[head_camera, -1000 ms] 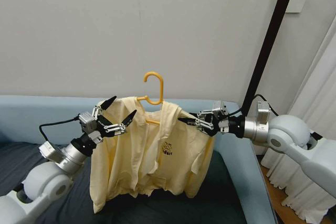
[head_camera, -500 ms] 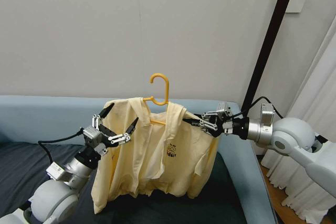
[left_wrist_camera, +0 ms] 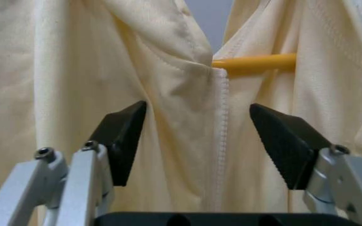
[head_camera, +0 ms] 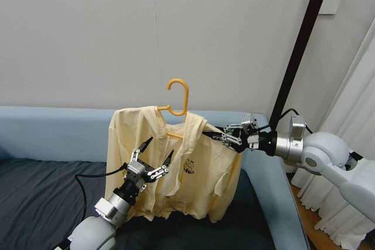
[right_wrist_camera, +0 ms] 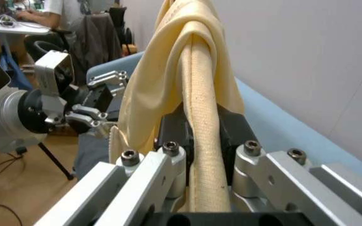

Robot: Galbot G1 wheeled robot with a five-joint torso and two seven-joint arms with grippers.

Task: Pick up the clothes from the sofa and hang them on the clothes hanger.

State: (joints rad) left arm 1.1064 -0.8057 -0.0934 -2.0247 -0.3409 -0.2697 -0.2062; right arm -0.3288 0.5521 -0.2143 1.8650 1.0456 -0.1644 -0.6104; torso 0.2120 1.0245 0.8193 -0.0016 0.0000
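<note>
A pale yellow shirt [head_camera: 176,174] hangs on an orange hanger [head_camera: 181,95], held up in the air over the sofa. My right gripper [head_camera: 227,137] is shut on the shirt's shoulder at the hanger's end; in the right wrist view its fingers [right_wrist_camera: 175,127] clamp the folded yellow fabric [right_wrist_camera: 203,70]. My left gripper [head_camera: 159,147] stands open just in front of the shirt's chest, holding nothing. In the left wrist view its pads [left_wrist_camera: 121,136] spread on either side of the shirt's front seam [left_wrist_camera: 222,141], with the orange hanger bar [left_wrist_camera: 253,64] beyond.
A light blue sofa [head_camera: 53,127] with a dark seat cushion [head_camera: 41,197] lies below the shirt. A black rack pole [head_camera: 299,45] rises at the right, next to a white curtain [head_camera: 351,121]. A plain wall stands behind.
My left gripper, open throughout, has dropped from beside the shirt's left shoulder to in front of its chest. The hanger and shirt have shifted slightly right.
</note>
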